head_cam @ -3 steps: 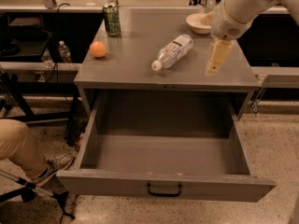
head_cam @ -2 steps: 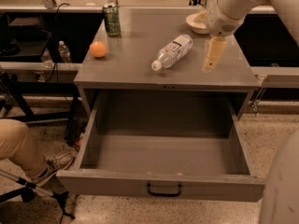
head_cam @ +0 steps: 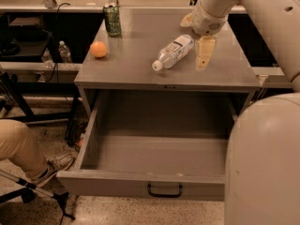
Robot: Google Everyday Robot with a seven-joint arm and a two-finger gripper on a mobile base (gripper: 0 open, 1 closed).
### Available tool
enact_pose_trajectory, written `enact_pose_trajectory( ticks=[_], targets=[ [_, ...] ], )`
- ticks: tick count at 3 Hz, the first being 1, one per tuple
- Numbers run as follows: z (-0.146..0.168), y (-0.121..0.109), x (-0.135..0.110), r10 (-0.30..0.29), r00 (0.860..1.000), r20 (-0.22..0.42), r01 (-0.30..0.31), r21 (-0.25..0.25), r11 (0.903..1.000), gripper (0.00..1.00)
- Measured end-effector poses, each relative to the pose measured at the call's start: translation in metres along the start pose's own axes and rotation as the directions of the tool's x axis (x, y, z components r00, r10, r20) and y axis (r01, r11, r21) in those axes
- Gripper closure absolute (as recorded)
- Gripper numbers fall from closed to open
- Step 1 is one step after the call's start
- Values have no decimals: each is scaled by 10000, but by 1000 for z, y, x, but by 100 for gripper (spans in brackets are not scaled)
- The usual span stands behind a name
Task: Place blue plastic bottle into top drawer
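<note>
While the bottle lies on its side on the desk, the hand hangs just right of it, holding nothing, fully open.

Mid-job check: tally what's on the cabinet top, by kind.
Bottles: 1 (blue plastic bottle, lying down)
Cans: 1 (green can)
Fruit: 1 (orange)
Bowls: 1 (bowl, partly hidden)
Total: 4
The gripper is just right of the bottle.

Clear plastic bottle beside matt beige pincer
</note>
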State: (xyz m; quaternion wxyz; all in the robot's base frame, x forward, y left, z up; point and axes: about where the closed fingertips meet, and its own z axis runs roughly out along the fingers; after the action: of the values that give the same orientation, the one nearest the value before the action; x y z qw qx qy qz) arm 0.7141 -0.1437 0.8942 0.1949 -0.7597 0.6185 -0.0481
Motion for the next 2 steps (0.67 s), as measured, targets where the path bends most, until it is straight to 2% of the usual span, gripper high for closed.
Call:
enact_pose_trajectory(
  ticks=[2],
  targets=[
    [21,-17,-14,-693,9966,-439,688,-132,9975,0]
  ],
)
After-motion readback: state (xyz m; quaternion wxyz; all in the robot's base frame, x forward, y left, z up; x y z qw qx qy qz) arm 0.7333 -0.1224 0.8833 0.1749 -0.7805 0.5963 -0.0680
